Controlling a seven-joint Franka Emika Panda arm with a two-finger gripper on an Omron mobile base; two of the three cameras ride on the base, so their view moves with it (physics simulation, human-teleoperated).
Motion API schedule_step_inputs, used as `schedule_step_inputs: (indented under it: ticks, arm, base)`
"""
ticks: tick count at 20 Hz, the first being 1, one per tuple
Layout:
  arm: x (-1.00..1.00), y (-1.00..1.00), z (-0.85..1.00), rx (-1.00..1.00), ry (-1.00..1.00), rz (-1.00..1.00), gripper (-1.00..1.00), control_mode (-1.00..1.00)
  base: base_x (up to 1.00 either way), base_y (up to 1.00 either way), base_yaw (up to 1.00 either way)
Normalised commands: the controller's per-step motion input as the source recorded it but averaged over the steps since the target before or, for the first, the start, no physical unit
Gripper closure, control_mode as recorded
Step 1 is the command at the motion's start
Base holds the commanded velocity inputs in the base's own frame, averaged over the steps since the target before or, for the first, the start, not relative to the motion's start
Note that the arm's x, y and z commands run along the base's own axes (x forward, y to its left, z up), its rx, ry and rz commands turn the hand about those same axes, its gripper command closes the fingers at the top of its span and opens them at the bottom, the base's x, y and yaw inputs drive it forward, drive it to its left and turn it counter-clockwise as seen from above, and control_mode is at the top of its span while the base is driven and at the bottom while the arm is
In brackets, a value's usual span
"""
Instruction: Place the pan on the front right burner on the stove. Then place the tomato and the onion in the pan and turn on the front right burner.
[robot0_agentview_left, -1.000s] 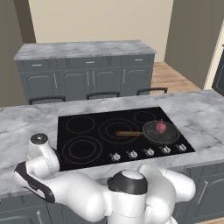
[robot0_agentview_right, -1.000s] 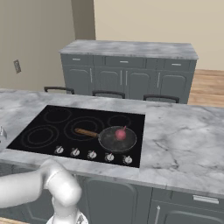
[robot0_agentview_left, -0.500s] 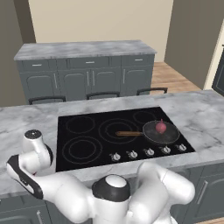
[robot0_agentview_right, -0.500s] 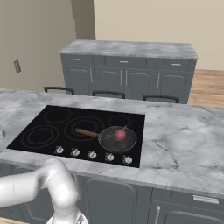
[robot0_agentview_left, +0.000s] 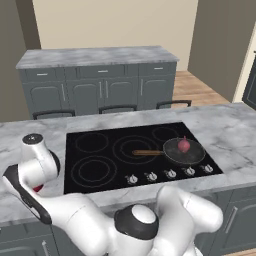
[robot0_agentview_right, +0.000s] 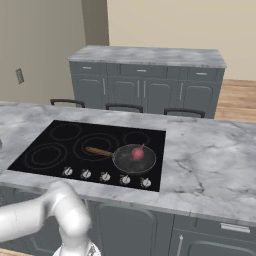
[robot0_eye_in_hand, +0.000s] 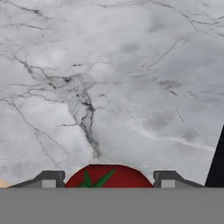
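The tomato (robot0_eye_in_hand: 109, 175), glossy red with a green top, is held above the grey marble counter between my gripper's (robot0_eye_in_hand: 109, 180) two fingertips, and both tips touch its sides. In the left base view a sliver of the tomato (robot0_agentview_left: 36, 189) shows under my hand, left of the stove (robot0_agentview_left: 100, 150). The dark pan (robot0_agentview_left: 172, 152) sits on the front right burner with its wooden handle pointing left. The pinkish-purple onion (robot0_agentview_left: 184, 145) rests inside it. From the right side I see the same pan (robot0_agentview_right: 122, 161) and onion (robot0_agentview_right: 138, 153).
A row of silver knobs (robot0_agentview_left: 170, 173) runs along the stove's front edge. Marble counter (robot0_agentview_right: 210, 165) stretches right of the stove. Chair backs (robot0_agentview_left: 117, 107) and a grey cabinet island (robot0_agentview_left: 100, 75) stand behind. A black edge (robot0_eye_in_hand: 217, 162) shows at the hand view's right.
The arm has swung further left and up over the counter. The jaws have narrowed from wide open onto the tomato. Pan and onion have not moved.
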Motion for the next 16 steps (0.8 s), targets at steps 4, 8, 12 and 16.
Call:
schedule_step_inputs:
  ticks: [4,8,12,16]
  arm:
    - [0.00,-0.66,0.59,-0.02,-0.07,-0.11,1.00,-1.00]
    - [0.00,-0.81,0.47,0.00,0.00,-0.14,1.00,-1.00]
    - [0.00,-0.88,0.28,0.00,0.00,-0.14,1.00,-1.00]
    - [0.00,-0.88,0.25,0.00,0.00,-0.15,1.00,-1.00]
  base:
    - [0.00,0.00,0.00]
    - [0.00,0.00,0.00]
    - [0.00,0.00,0.00]
    - [0.00,0.00,0.00]
